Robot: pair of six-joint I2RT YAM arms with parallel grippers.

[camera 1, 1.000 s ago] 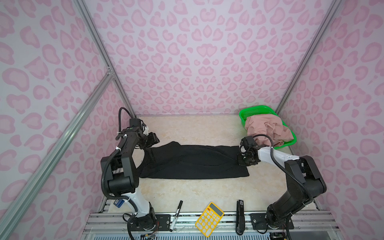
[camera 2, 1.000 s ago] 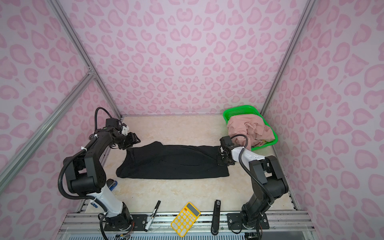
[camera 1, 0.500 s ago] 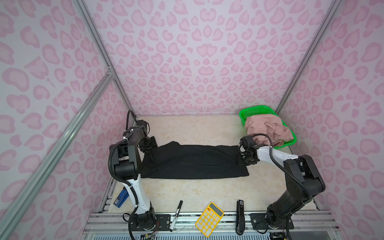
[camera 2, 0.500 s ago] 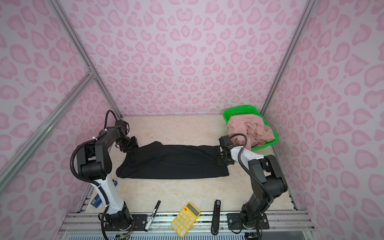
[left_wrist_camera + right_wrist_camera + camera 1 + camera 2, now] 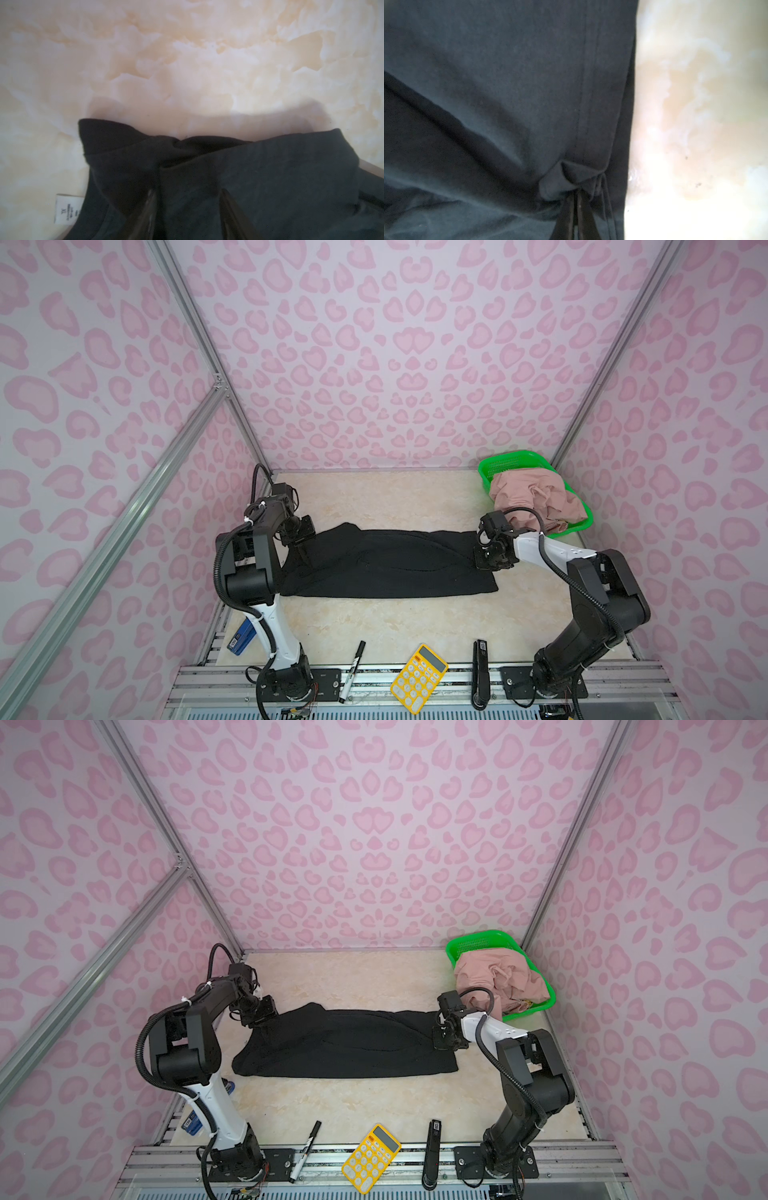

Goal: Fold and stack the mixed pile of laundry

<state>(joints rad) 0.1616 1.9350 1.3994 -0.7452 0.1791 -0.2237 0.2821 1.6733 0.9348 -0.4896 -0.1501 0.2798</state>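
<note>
The black garment stays pinched by right fingers; left fingers, half-open, have seemingly lowered onto it.

Three walls close in the workspace, all covered in a pale lilac-white material printed with pink leopard-style blotches and heart shapes. Silver aluminium frame posts run up the two back corners, and a diagonal brace crosses the left wall in both top views. The tabletop is a glossy cream surface with beige marbling, which fills the upper part of the left wrist view. Along the near edge lies a slotted aluminium rail. Light is soft and even, falling from above and casting only faint shadows on the marbled surface.
</note>
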